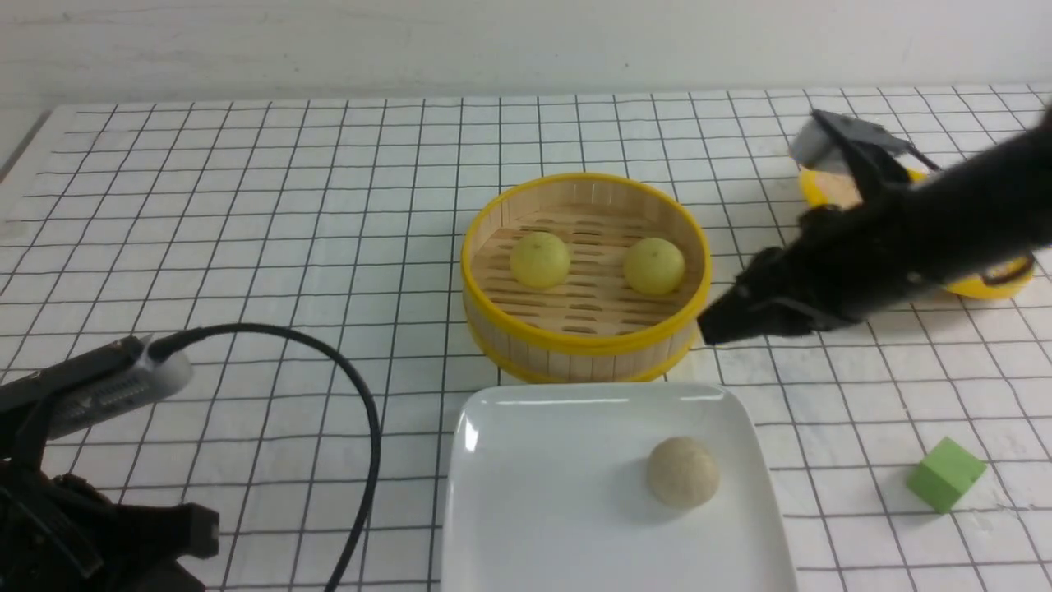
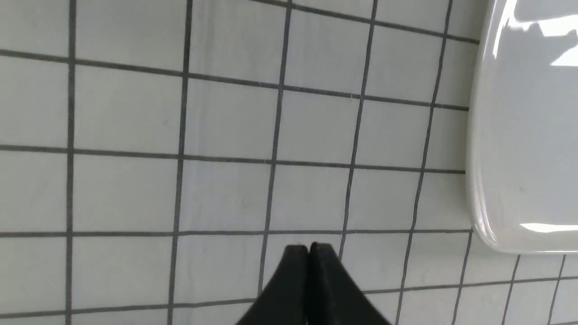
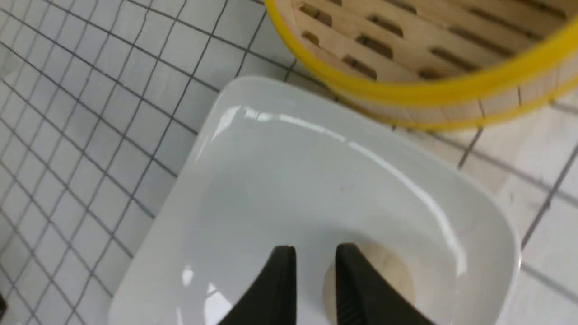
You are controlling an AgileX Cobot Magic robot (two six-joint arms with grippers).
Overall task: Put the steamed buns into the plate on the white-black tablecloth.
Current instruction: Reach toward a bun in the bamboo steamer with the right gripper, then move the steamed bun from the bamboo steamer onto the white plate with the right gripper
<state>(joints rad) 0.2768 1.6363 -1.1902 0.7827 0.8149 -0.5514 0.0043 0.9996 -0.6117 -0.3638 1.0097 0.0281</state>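
Steamed buns (image 1: pixel 540 259) sit in the steamer basket (image 1: pixel 575 345), centre frame; my left fingers (image 2: pixel 293 280) are pressed together, my right fingers (image 3: pixel 275 289) slightly apart, empty.

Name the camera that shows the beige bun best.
The front view: the beige bun sits whole and unblocked on the plate. The right wrist view shows only part of it behind the right gripper; the left wrist view shows none of it.

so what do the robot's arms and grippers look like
Both are black. The left arm carries a grey camera box with a looping black cable; the right arm has a grey box too. The left gripper and right gripper have tapered black fingers.
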